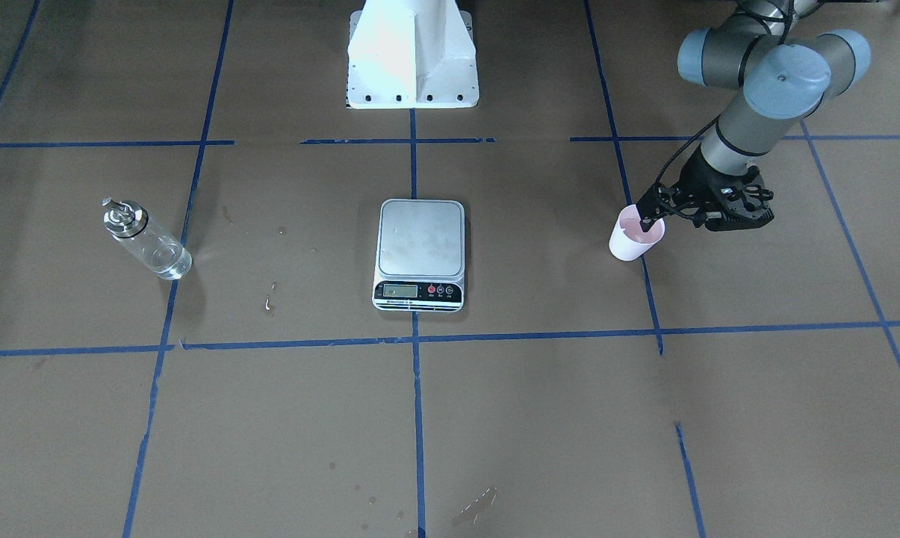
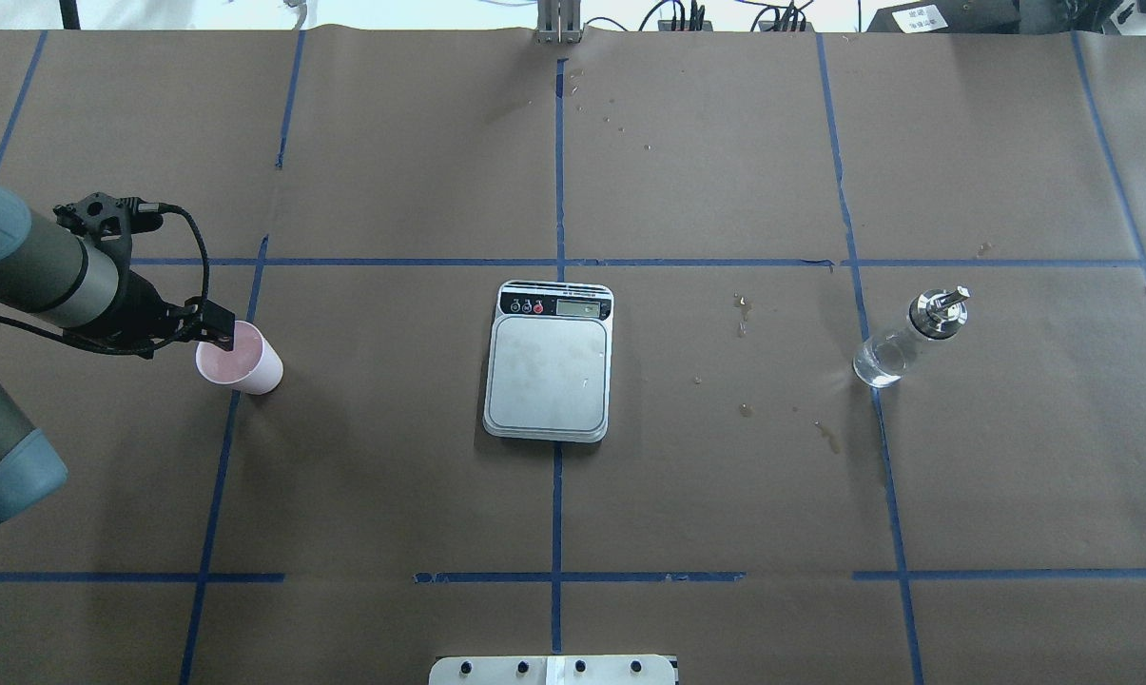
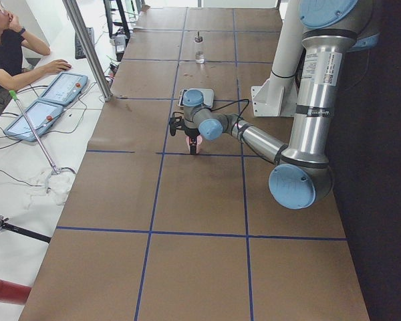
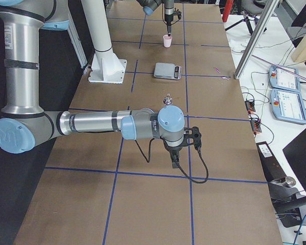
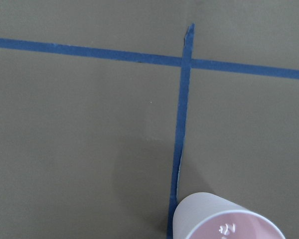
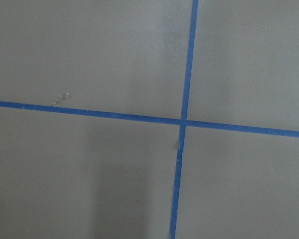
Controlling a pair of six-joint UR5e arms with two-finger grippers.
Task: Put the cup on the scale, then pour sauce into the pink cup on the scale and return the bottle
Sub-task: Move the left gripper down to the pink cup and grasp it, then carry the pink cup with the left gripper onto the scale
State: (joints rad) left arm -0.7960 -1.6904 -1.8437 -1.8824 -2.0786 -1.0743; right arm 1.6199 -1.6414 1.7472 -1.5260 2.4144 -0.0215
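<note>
in the overhead view the left gripper (image 2: 219, 328) sits at the rim of the pink cup (image 2: 242, 358) at middle left, one finger above it; whether it pinches the wall i cannot tell. the scale (image 2: 549, 362) lies bare at centre, the bottle (image 2: 907, 340) stands at right. the right gripper (image 4: 174, 162) shows only in the side view, state unclear

We see matt brown paper (image 2: 725, 495) covering the table, marked with blue tape lines (image 2: 557, 171). On it, the scale (image 2: 548, 376) has a brushed steel platform and a glossy black strip. The bottle (image 2: 901, 344) looks clear with a shiny metal collar; the cup (image 2: 249, 366) looks smooth, pale pink.
</note>
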